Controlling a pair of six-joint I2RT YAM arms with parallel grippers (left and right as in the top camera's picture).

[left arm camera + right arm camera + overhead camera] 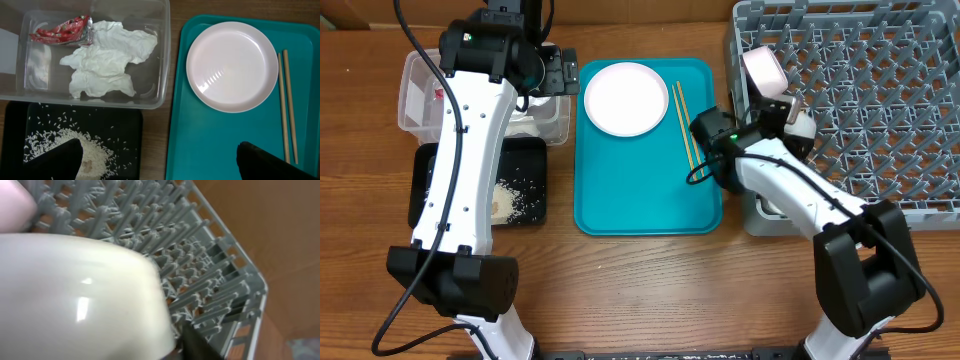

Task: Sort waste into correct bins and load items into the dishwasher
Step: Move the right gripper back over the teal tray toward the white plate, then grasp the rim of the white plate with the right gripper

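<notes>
My left gripper (160, 167) is open and empty, high above the right edge of the clear tub. The clear tub (165, 60) holds the red wrapper (62, 30) and white napkins (107, 60). Rice (75, 145) lies in the black tray (535, 165). The plate (625, 98) and two chopsticks (682, 120) lie on the teal tray. My right gripper (786, 110) is opening by a white bowl (75, 295) at the left edge of the grey rack (880, 100). Another pale bowl (761, 68) stands in the rack. The cup is hidden.
The teal tray (640, 200) lies between the bins and the rack. My left arm (470, 150) reaches across the black tray and tub. The rack's pegs (200, 255) stand close behind the white bowl. Bare wooden table (650, 290) lies in front.
</notes>
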